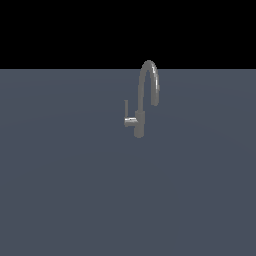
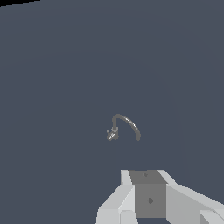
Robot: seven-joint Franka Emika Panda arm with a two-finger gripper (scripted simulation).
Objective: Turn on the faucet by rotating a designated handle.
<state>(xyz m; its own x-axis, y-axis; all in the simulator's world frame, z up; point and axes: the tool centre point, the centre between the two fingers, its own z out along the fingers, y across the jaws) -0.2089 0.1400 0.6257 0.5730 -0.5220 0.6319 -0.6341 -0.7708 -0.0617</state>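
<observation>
Exterior view, left to right: the handle [image 1: 128, 115] sits on the exterior view's left of the faucet [image 1: 140, 120] body, a short horizontal stub with a thin lever bar rising upright from its outer end, so the lever's long axis is vertical. The faucet body stands upright on the grey surface [image 1: 60, 190], and the gooseneck spout arches up and over to the exterior view's right. No arm shows in this view.

Wrist view: faucet [image 2: 124, 127] appears small, well apart from the claw [image 2: 148, 201], which fills the near edge of the frame. Handle [image 2: 111, 135] is a tiny bright bit at the faucet base, on the side away from the spout tip. Fingertips are in frame, but I cannot tell whether the claw is spread or pressed together. Nothing is held. Judgement: approach not begun; claw must cross the gap straight ahead toward the faucet, aiming at the handle side rather than the spout.
</observation>
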